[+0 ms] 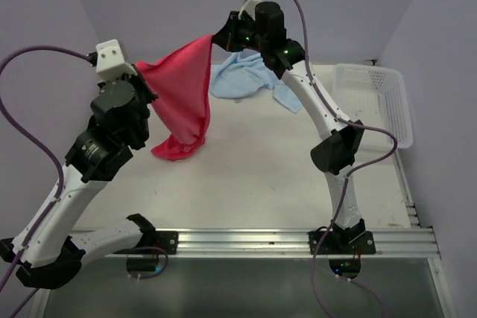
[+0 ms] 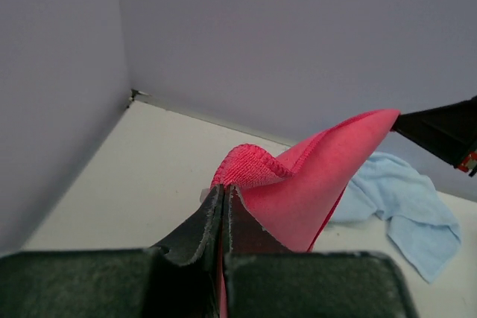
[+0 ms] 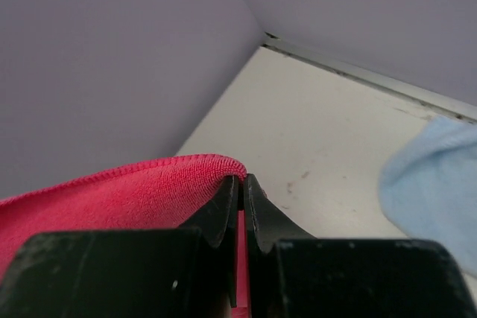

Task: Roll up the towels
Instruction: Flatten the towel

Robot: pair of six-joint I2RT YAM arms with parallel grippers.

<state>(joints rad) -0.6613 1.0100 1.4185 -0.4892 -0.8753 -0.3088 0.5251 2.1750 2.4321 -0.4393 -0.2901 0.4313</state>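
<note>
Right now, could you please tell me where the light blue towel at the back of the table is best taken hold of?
Probably the loose flap trailing from the light blue towel toward the near right, taken from above. It lies flatter on the table, apart from the bunched folds, so fewer layers should get pinched.
</note>
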